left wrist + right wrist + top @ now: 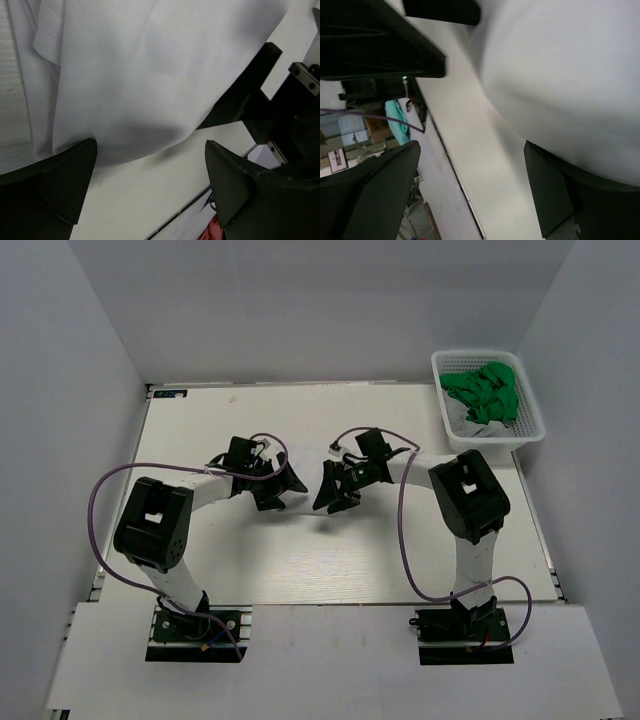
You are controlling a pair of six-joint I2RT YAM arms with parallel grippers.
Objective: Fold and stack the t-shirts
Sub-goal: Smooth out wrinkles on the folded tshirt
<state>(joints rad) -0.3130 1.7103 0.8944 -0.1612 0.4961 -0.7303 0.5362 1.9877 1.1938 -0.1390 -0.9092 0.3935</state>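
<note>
Wide open and holding nothing, right gripper (331, 490) and left gripper (281, 492) at mid table (300, 565), with shirts (488, 392) lumped in basket (497, 444) at far right corner, nearer the right one.

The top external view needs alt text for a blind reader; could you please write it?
A two-armed robot's left gripper and right gripper hang open, facing each other above the middle of a white table. A white mesh basket at its far right corner holds crumpled green t-shirts.

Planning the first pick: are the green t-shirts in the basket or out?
In: the green t-shirts lie bunched inside the white mesh basket.
</note>
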